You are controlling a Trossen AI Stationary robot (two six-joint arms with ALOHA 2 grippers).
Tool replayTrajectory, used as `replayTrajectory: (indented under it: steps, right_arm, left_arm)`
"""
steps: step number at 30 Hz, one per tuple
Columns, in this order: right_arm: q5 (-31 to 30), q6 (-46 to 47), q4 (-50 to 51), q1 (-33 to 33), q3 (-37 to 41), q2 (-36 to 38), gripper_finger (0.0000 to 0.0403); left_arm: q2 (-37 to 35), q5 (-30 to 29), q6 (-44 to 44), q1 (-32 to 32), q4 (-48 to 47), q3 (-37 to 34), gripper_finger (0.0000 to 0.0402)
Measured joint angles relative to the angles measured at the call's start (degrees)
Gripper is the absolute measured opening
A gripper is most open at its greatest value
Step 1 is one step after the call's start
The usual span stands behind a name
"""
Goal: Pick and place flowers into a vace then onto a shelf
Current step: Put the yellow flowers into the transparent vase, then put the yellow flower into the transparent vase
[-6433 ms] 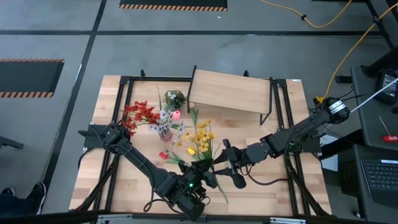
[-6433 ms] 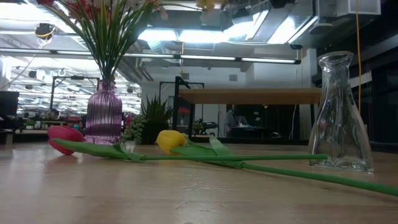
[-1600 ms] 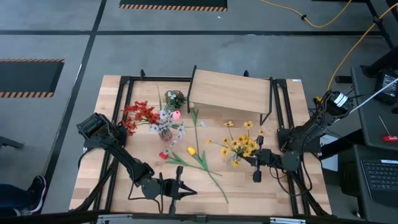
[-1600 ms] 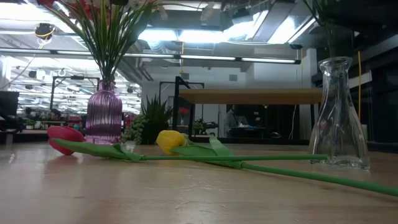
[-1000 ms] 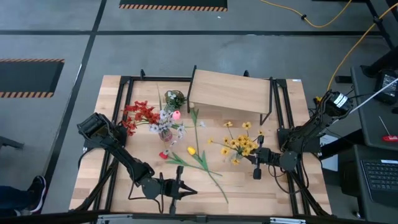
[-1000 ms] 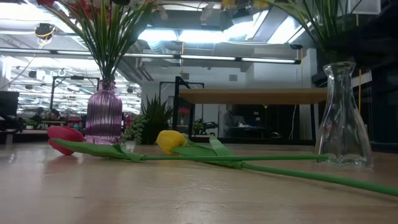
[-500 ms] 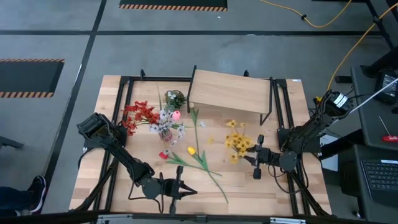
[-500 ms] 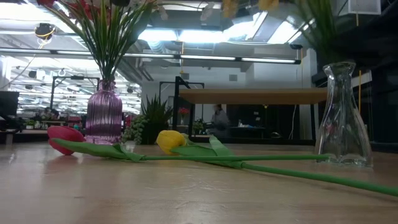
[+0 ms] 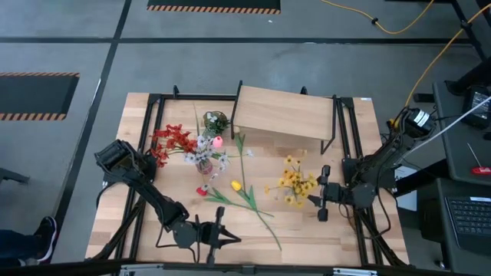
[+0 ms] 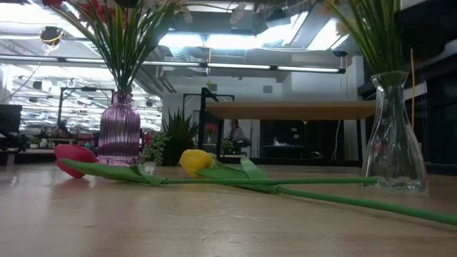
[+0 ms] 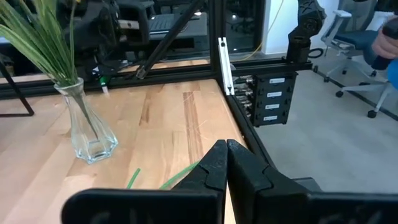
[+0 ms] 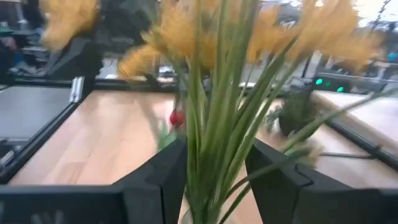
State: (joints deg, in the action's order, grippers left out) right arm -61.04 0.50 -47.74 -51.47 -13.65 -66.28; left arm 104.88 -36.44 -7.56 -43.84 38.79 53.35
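Right gripper (image 9: pixel 319 201), fingers spread, flanks yellow flowers (image 9: pixel 291 184) standing in clear vase (image 10: pixel 393 135); left gripper (image 9: pixel 218 235) pressed together.

Yellow flowers (image 9: pixel 291 182) stand upright, near the shelf (image 9: pixel 285 113).

Bare wood at table (image 9: pixel 345 234) front, tulips (image 9: pixel 242 195) — vases mid-table

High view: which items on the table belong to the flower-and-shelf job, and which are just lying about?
Job items:
- yellow flowers standing in the clear vase, right gripper open around the stems
- purple vase with mixed flowers
- loose tulips lying flat
- shelf

Lying about:
- small leafy bunch
- left gripper, shut, waiting at the table's near edge
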Motion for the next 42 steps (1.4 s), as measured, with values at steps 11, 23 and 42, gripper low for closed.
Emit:
replayTrajectory:
  steps: [11,23,42]
  right_arm:
    - [-5.35,0.01,10.40,-5.87,-0.04,9.82,0.0162]
    - [-5.37,6.48,16.87,-14.48,-0.04,13.57,0.0162]
    - [-3.27,6.44,18.95,-15.86,-14.21,1.97,0.0149]
  left_arm:
    - [-1.50,-0.03,-4.72,-0.04,-4.75,0.01,0.0002]
    - [-7.41,-5.13,-10.89,-0.97,-17.92,-2.98,0.0003]
    - [-7.43,-14.05,-17.33,-3.75,-17.73,-7.00,0.0002]
